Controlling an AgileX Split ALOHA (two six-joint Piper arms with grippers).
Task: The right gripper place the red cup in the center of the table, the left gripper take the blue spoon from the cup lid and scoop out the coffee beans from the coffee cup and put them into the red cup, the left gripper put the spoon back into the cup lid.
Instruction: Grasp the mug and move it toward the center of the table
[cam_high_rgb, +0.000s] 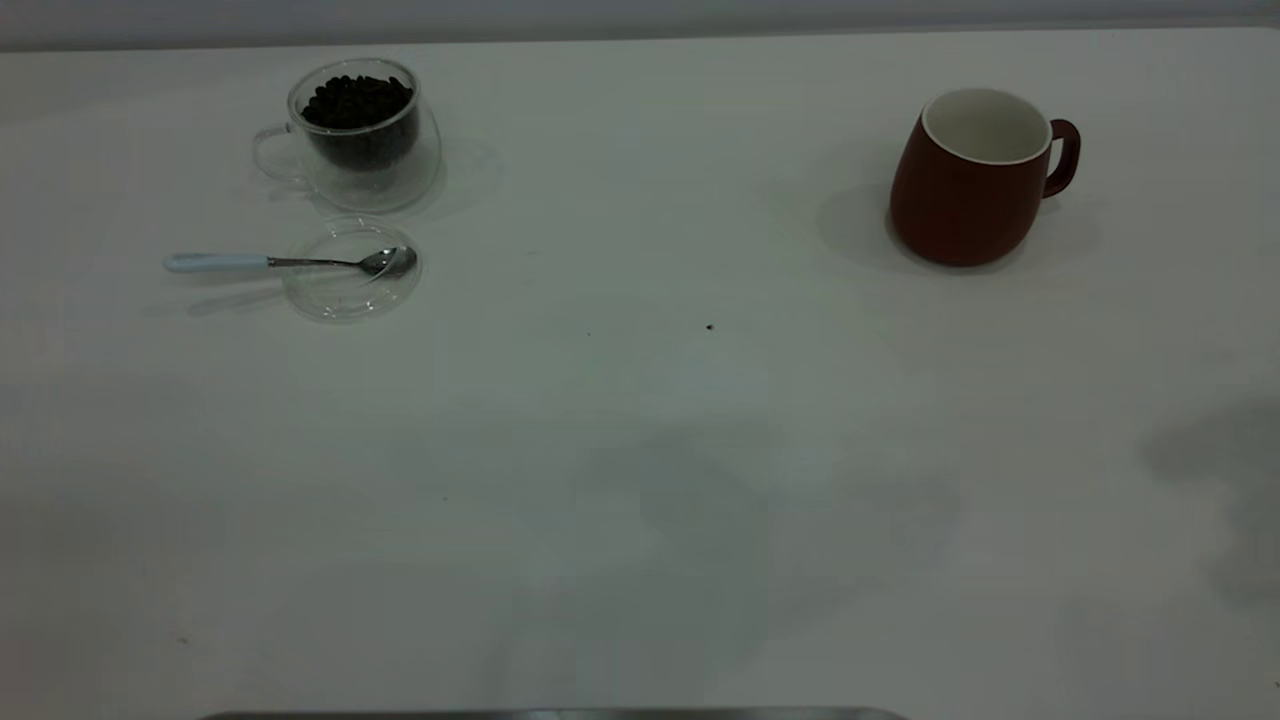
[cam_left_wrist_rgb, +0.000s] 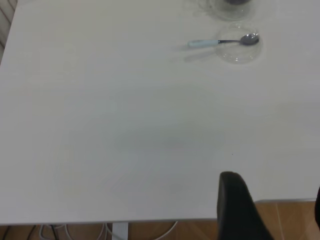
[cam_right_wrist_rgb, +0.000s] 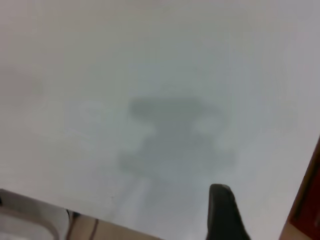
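The red cup (cam_high_rgb: 975, 180) stands upright and empty at the table's (cam_high_rgb: 640, 480) far right, handle to the right. At the far left is the coffee cup (cam_high_rgb: 360, 130) (cam_left_wrist_rgb: 232, 6), holding coffee beans (cam_high_rgb: 357, 100). In front of it lies the cup lid (cam_high_rgb: 350, 270) (cam_left_wrist_rgb: 239, 49). The blue spoon (cam_high_rgb: 290, 262) (cam_left_wrist_rgb: 225, 42) rests with its bowl in the lid and its handle sticking out left. No gripper shows in the exterior view. My left gripper (cam_left_wrist_rgb: 274, 184) hangs open over the near table edge, far from the spoon. My right gripper (cam_right_wrist_rgb: 270, 200) is open over bare table, with one finger (cam_right_wrist_rgb: 222, 212) showing.
A tiny dark speck (cam_high_rgb: 709, 326) lies near the table's middle. A grey strip (cam_high_rgb: 550, 714) runs along the near edge. The left wrist view shows wooden floor and cables (cam_left_wrist_rgb: 115, 231) beyond the table edge. An arm's shadow (cam_high_rgb: 1225, 490) falls at the right.
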